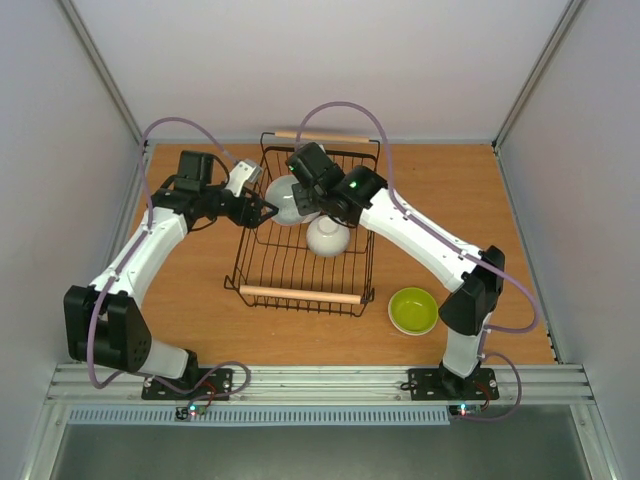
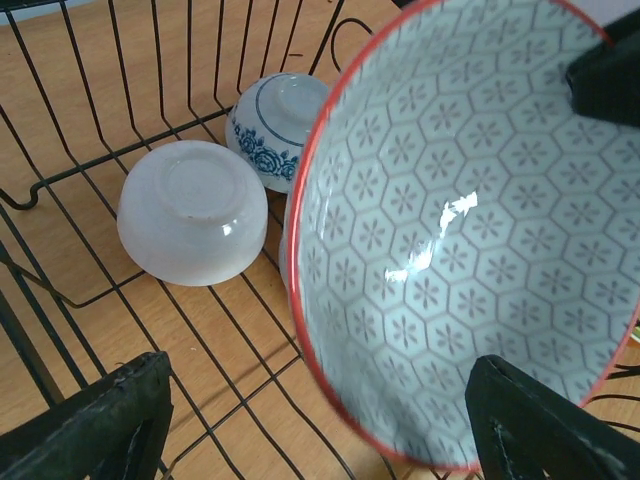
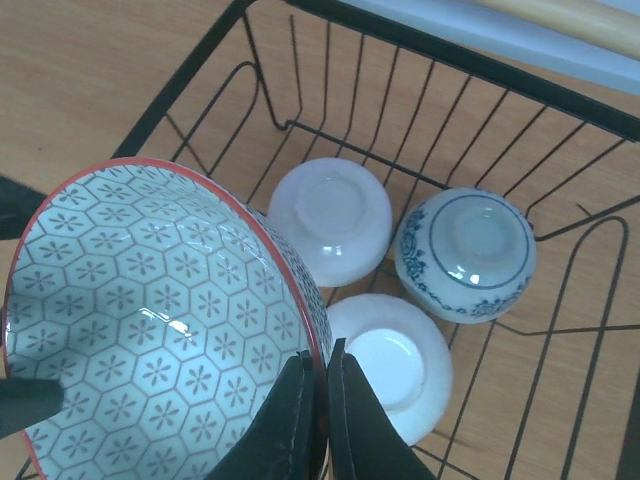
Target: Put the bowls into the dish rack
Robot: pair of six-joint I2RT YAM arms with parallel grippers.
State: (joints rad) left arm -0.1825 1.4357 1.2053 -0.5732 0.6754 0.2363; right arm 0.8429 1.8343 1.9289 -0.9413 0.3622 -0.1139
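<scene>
My right gripper (image 3: 326, 370) is shut on the rim of a grey hexagon-patterned bowl with a red edge (image 3: 150, 310), held tilted over the left part of the dish rack (image 1: 300, 295). My left gripper (image 2: 320, 400) stands open beside this bowl (image 2: 480, 230), one finger under its lower edge. Upside down on the rack floor lie a white bowl (image 3: 330, 218), a blue-patterned bowl (image 3: 466, 253) and another white bowl (image 3: 392, 365). A yellow-green bowl (image 1: 413, 310) sits upright on the table, right of the rack.
The black wire walls of the rack (image 3: 470, 65) stand below both grippers. Its wooden handles lie at the near and far ends. Both arms meet over the rack's far-left corner in the top view.
</scene>
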